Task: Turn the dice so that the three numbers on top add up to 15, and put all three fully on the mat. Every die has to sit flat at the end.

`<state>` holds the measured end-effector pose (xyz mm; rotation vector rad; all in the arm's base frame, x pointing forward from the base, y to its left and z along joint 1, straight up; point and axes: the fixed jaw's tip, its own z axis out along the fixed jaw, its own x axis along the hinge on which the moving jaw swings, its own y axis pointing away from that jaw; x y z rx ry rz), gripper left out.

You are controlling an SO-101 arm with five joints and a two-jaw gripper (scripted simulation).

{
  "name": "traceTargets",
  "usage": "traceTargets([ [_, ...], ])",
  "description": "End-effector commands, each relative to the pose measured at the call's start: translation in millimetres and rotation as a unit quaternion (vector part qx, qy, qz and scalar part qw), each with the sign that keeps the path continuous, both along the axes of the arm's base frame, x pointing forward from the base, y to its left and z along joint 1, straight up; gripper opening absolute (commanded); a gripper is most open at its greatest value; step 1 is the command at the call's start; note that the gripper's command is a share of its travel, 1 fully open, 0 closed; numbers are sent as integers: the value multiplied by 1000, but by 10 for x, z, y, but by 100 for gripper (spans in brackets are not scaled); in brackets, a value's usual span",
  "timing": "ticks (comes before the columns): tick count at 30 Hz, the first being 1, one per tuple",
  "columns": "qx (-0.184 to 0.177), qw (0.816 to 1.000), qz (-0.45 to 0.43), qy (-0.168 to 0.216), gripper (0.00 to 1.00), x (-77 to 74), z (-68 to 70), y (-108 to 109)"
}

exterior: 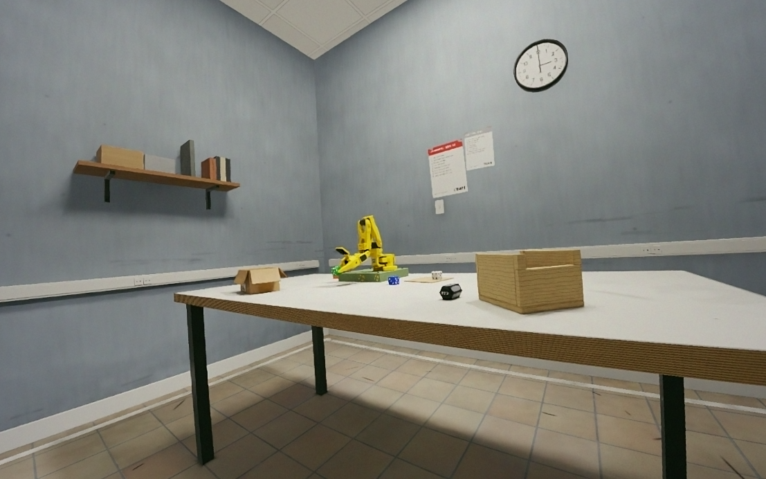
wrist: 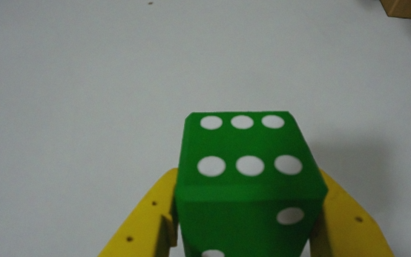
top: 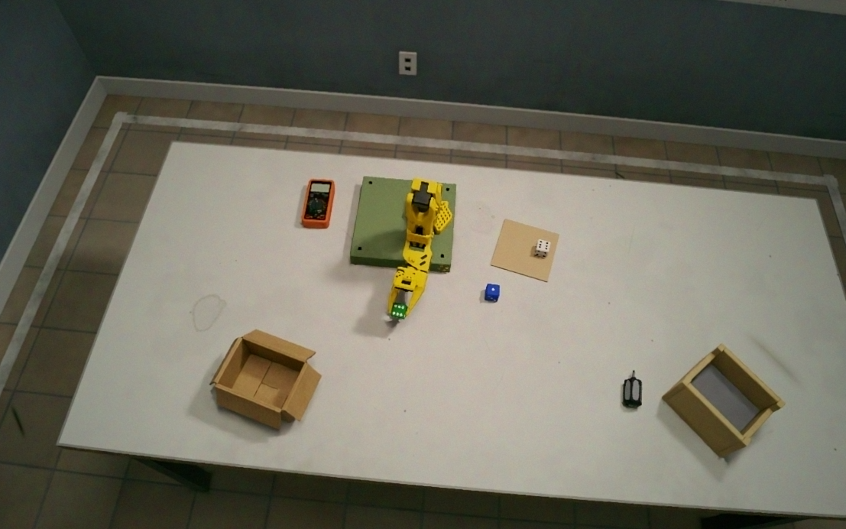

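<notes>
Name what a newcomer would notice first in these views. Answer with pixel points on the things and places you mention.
Probably the yellow arm (top: 420,223) (exterior: 367,238), bent over its green base plate (top: 373,217) (exterior: 347,276) near the table's middle in the top view. Next, the green die (top: 399,310) (exterior: 335,272) (wrist: 250,148) gripped in its pincer (top: 399,309) (exterior: 335,272) (wrist: 250,208), filling much of the wrist view, six pips showing. In the exterior view, the round clock (exterior: 540,65) high on the wall stands out.

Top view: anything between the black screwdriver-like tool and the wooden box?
No, only bare tabletop between them in the top view.
</notes>
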<state>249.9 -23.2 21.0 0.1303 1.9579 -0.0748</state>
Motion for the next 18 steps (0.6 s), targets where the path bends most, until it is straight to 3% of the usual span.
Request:
traceTargets([
  [1,5,1000,-8,4,0,-27,-21,-26],
  [18,5,1000,-8,4,0,-28,-73,-26],
])
